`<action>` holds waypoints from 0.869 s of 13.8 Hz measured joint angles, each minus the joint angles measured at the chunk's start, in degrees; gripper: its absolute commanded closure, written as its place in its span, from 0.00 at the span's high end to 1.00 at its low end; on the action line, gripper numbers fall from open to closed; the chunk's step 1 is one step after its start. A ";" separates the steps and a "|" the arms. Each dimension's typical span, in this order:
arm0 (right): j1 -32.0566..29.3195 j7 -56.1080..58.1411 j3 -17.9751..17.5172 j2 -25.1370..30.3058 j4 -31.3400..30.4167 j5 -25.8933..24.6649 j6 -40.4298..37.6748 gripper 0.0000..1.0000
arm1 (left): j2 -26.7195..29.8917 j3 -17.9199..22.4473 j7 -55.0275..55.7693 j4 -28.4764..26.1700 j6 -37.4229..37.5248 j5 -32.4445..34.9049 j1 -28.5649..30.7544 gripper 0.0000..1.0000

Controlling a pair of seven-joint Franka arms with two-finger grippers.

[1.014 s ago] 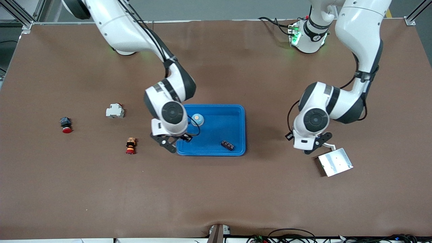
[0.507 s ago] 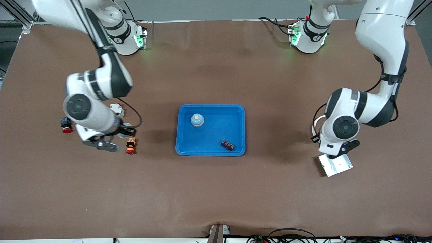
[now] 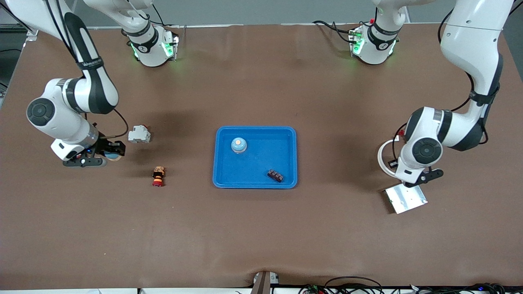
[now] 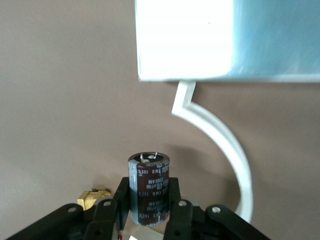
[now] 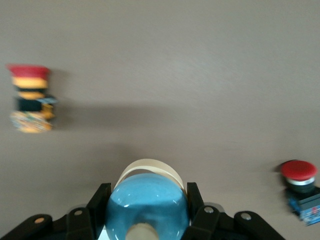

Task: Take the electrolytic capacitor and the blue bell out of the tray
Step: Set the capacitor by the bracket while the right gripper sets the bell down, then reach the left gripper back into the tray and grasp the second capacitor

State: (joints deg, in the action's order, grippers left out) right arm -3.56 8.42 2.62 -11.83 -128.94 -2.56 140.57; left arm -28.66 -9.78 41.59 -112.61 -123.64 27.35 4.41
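Observation:
My left gripper (image 4: 149,191) is shut on a dark brown cylindrical capacitor (image 4: 149,192), held up over the table beside a shiny metal plate (image 4: 200,40). In the front view that gripper (image 3: 417,179) hangs at the plate's (image 3: 406,199) edge, toward the left arm's end. My right gripper (image 5: 147,202) is shut on a round blue bell (image 5: 147,207). It hovers low (image 3: 109,153) toward the right arm's end. A second blue bell (image 3: 239,145) sits in the blue tray (image 3: 286,134) at the table's middle.
A small black part (image 3: 276,176) lies in the tray's nearer corner. A white breaker (image 3: 139,134) and a red-and-yellow button stack (image 3: 158,176) stand near the right gripper. A red push button (image 5: 300,187) shows in the right wrist view. A rigid white hook curves beside the plate.
The right arm swung from the tray's edge toward its own end of the table, carrying the bell. The left arm shifted toward its end, over the metal plate's edge.

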 measured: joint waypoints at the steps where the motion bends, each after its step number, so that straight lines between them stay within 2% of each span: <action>1: -2.20 3.31 -0.02 0.01 -1.34 0.00 0.97 0.00 | 0.00 0.01 0.01 -1.17 -0.38 0.45 0.23 0.00; 2: -4.36 6.21 -0.02 0.03 -2.46 0.00 1.41 0.00 | 0.00 0.01 0.01 -1.91 -0.56 0.59 0.49 0.13; 3: -6.25 8.57 -0.02 0.16 -3.76 0.00 2.20 0.00 | 0.00 0.01 0.01 -2.32 -0.66 0.60 0.70 0.36; 4: -7.69 10.27 -0.03 0.46 -5.57 0.00 3.90 0.00 | 0.00 0.01 0.00 -2.43 -0.74 0.61 0.82 0.90; 5: -8.60 11.25 -0.05 0.89 -7.84 0.00 6.01 0.00 | 0.01 0.01 0.00 -2.42 -0.87 0.61 0.86 1.00; 8: -10.47 13.57 -0.13 1.43 -13.87 0.00 12.42 0.00 | 0.12 -0.02 0.14 -1.72 -1.25 0.62 0.86 1.00; 12: -14.13 17.74 -0.17 1.44 -16.30 0.00 14.31 0.00 | 1.39 -1.54 1.84 0.70 -1.25 0.19 0.87 1.00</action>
State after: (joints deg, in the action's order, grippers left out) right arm -17.69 26.16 2.45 -10.39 -145.25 -2.56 154.88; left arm -27.27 -11.32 43.44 -111.91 -124.89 27.54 5.28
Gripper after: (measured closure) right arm 0.339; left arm 0.048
